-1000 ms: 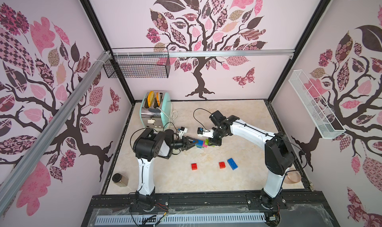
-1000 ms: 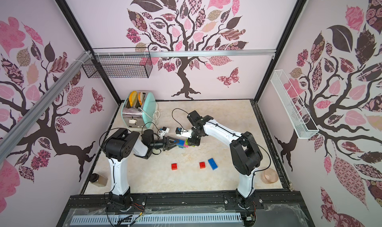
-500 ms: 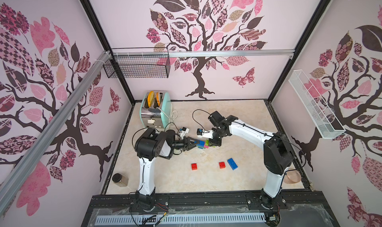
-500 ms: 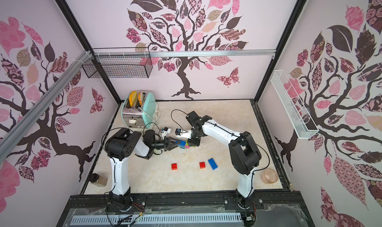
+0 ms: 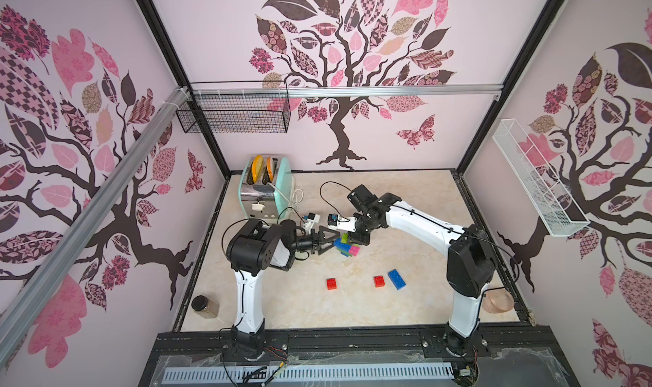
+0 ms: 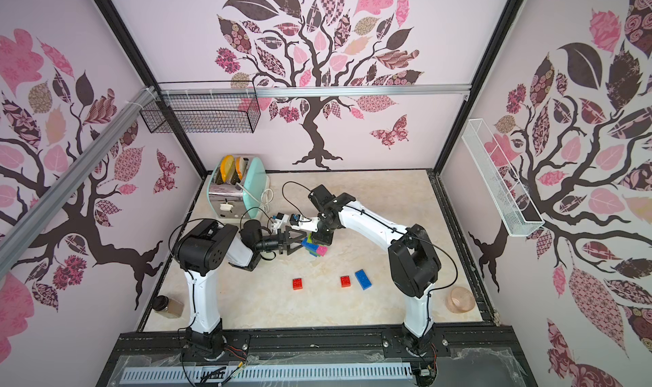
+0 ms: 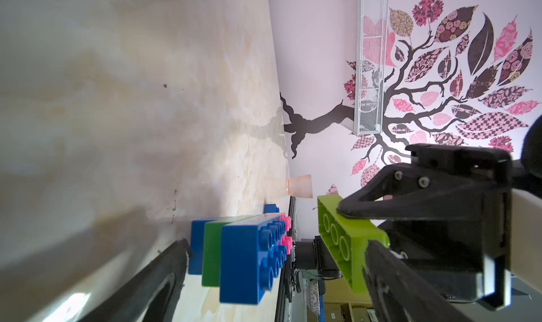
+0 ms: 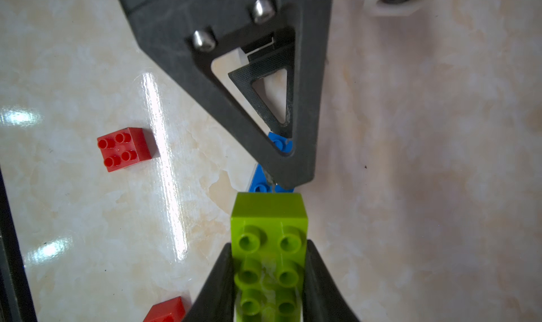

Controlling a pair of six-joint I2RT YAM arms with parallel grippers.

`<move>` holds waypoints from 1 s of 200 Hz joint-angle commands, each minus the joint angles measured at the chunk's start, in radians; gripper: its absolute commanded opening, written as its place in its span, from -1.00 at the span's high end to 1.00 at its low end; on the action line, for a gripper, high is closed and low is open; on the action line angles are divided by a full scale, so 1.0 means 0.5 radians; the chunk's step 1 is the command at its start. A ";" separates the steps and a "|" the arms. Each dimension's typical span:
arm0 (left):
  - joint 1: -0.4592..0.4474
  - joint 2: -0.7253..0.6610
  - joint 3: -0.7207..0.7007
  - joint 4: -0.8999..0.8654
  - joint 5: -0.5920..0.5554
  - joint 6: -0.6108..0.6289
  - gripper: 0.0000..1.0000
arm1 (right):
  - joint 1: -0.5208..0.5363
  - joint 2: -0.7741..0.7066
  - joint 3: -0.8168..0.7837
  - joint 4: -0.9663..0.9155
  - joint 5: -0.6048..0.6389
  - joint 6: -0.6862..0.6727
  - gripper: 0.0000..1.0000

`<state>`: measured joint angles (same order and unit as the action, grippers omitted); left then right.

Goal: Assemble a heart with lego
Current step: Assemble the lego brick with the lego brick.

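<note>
Here, right pincer point(image 8: 269, 279) gripping lime brick point(image 8: 269, 215)

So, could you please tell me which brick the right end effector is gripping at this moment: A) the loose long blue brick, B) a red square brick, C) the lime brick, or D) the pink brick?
C: in the right wrist view the right end effector is closed on the two long sides of the lime brick, which it holds above the table.
</note>
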<state>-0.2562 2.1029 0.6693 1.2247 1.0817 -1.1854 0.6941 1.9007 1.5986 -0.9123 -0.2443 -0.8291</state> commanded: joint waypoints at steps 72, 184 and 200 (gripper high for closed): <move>0.101 0.037 -0.079 -0.076 -0.106 0.015 -0.95 | 0.103 0.287 0.453 -0.240 0.108 0.291 0.63; 0.121 0.078 -0.029 0.048 -0.101 -0.105 -0.95 | 0.125 0.370 0.517 -0.264 0.188 0.609 0.64; 0.123 0.077 -0.023 0.048 -0.094 -0.105 -0.94 | 0.125 0.373 0.492 -0.218 0.205 0.645 0.64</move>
<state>-0.2047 2.1071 0.6559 1.2655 1.0557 -1.2369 0.7498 2.0808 1.8549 -1.0538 -0.1574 -0.5522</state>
